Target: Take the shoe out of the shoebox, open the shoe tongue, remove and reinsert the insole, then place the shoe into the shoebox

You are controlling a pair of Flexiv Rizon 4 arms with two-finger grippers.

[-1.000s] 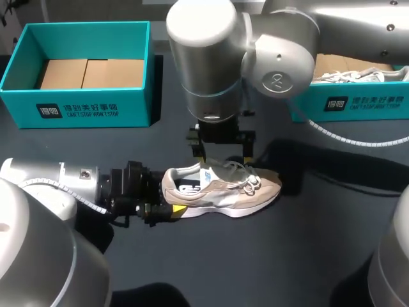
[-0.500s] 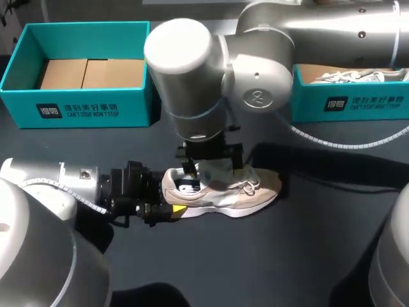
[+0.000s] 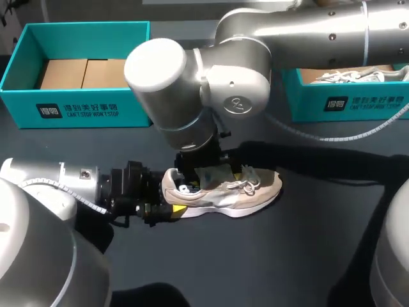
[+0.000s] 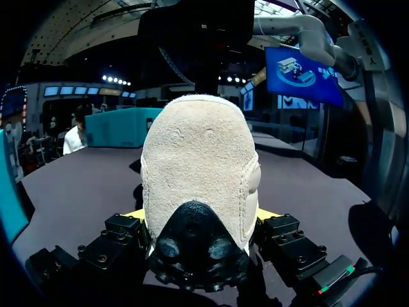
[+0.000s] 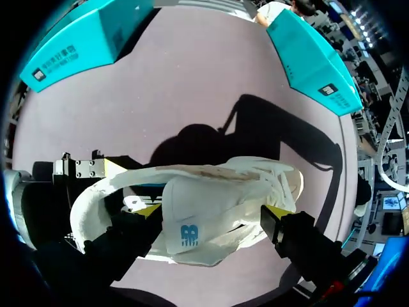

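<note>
In the head view, the shoe (image 3: 246,192) is seen standing on its sole on the table (image 3: 287,256), near the middle and outside both shoeboxes. Its long axis is laid from 9 to 3 o'clock, with the toe at 3. The left gripper (image 3: 174,210), entering from 9 o'clock, is clenched on the shoe. The right gripper (image 3: 211,174) is poised over the tongue.

In the left wrist view, the heel (image 4: 199,160) is seen pinched from both sides, and the toe is pointed straight ahead of the fingers.

In the right wrist view, the tongue (image 5: 204,220) is seen between spread, released fingers. To open the tongue well, one finger should be sunk behind it and the other set on the lace side. Only the tongue should then be pinched and drawn toward the toe while the heel is braced.
</note>
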